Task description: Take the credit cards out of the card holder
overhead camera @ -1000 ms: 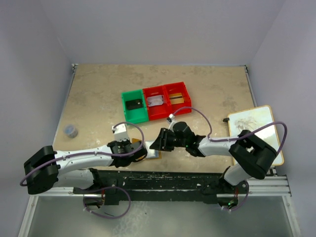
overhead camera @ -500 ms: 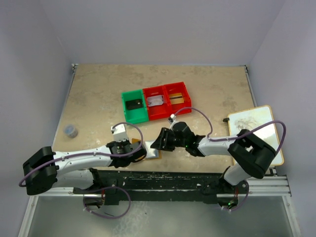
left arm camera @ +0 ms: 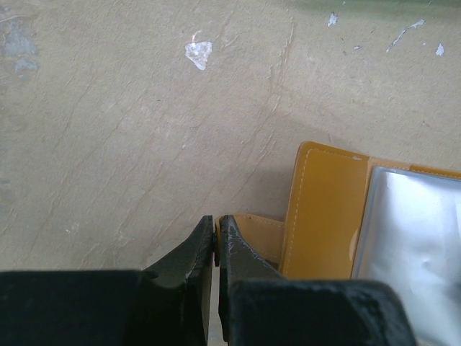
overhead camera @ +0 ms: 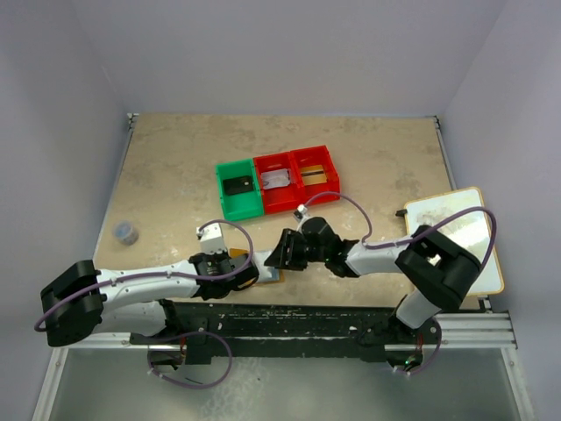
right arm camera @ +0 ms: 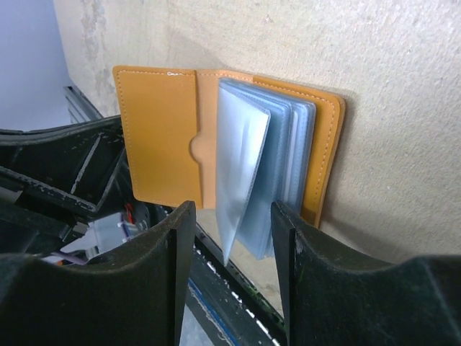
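While the left end effector (left arm camera: 217, 225) stood narrowed to a sliver, seemingly pinching the tab of the card holder (left arm camera: 324, 209), the right end effector (right arm camera: 234, 210) gaped wide just before its fanned clear sleeves (right arm camera: 243, 148). That wallet lay open at the near edge of the bench (overhead camera: 175, 149), between both arms; credit cards (overhead camera: 237, 185) already sat in the bins (overhead camera: 220, 189) beyond. Anchoring firmly and sliding in along one sleeve would serve best; whether any card was inside was unclear. Mottled tan surface, flecked white, was boxed by pale lilac walls (overhead camera: 289, 53).
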Robot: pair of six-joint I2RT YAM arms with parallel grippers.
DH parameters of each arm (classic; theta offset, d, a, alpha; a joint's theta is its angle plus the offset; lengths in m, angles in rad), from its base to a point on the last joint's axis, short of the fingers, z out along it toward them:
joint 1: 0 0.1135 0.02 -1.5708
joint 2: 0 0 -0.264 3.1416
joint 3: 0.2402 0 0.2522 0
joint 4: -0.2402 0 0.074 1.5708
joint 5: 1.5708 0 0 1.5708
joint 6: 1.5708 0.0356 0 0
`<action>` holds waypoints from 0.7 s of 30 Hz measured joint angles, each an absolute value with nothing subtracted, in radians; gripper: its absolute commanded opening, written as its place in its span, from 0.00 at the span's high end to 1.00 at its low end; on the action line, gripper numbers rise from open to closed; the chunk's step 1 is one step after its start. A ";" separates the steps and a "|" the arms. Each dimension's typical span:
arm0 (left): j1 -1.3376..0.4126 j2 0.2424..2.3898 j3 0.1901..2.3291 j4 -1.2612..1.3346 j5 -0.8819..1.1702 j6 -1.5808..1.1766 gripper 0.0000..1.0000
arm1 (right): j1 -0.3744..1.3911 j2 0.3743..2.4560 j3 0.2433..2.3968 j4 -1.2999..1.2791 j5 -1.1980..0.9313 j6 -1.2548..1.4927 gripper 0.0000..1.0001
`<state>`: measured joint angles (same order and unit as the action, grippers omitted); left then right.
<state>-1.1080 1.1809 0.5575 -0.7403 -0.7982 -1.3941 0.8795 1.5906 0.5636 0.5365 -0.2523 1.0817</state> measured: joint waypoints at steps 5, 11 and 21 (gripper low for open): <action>-1.108 1.184 0.558 -0.734 -0.796 -1.393 1.00 | 0.890 1.583 0.592 0.466 -0.223 1.078 0.49; -1.108 1.191 0.558 -0.728 -0.793 -1.393 1.00 | 0.892 1.562 0.612 0.425 -0.204 1.070 0.49; -1.108 1.191 0.558 -0.727 -0.793 -1.392 1.00 | 0.904 1.562 0.613 0.419 -0.202 1.070 0.50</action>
